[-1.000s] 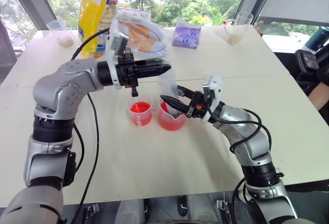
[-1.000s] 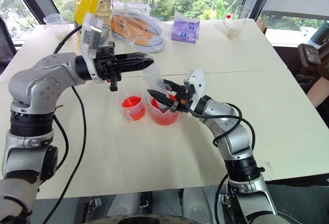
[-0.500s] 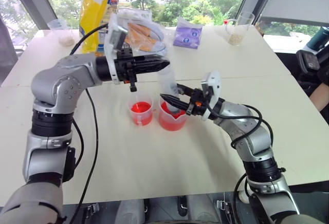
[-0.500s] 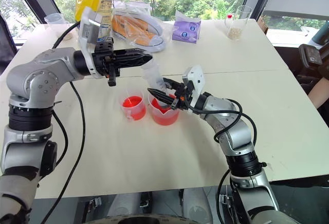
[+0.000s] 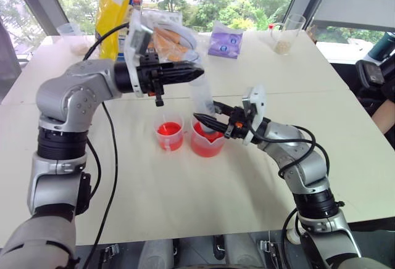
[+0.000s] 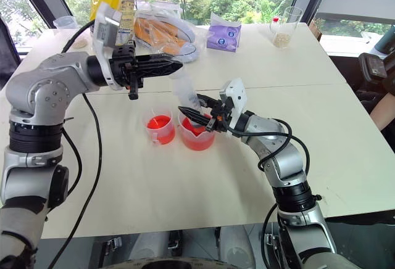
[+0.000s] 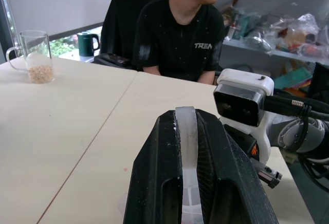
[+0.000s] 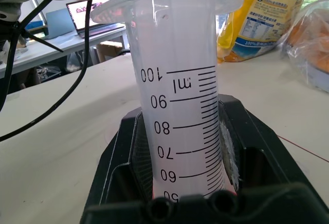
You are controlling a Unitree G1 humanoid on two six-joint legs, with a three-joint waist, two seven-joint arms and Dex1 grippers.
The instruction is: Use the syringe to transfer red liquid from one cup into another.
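Two grippers share one job. The right gripper (image 5: 207, 121) has its black fingers (image 8: 128, 157) shut tight on the barrel of the syringe (image 8: 180, 106), low down, near the tip. The syringe stands almost straight up, leaning a little, with its bottom end down inside the big spouted cup (image 5: 205, 144). The left gripper (image 5: 196, 71) comes in level from the side, higher up. Its fingers (image 7: 154, 178) are closed on the clear flat plunger (image 7: 186, 131) at the top of the syringe.

The big cup holds red liquid (image 5: 202, 147). Just beside it, on the robot's left, stands the small cup (image 5: 168, 131), which also has some red liquid in it. Both cups sit close together near the middle of the pale worktop (image 5: 185, 207).

I think the robot is at the filling step: the tip is in the big cup and the plunger is being pulled up to suck in red liquid. I cannot see any red inside the barrel.

Next, I think the plunger needs a slow, straight pull while the right gripper keeps the barrel steady. Then both arms must lift the syringe out together, carry it over the small cup, and push the plunger down gently. A jerk could tip the big cup or spill drops.

Farther back are a yellow bag (image 5: 114, 10), a purple packet (image 5: 223, 41) and a glass with grains (image 5: 285, 34). A person in a black shirt (image 7: 180, 34) sits past the worktop's edge.
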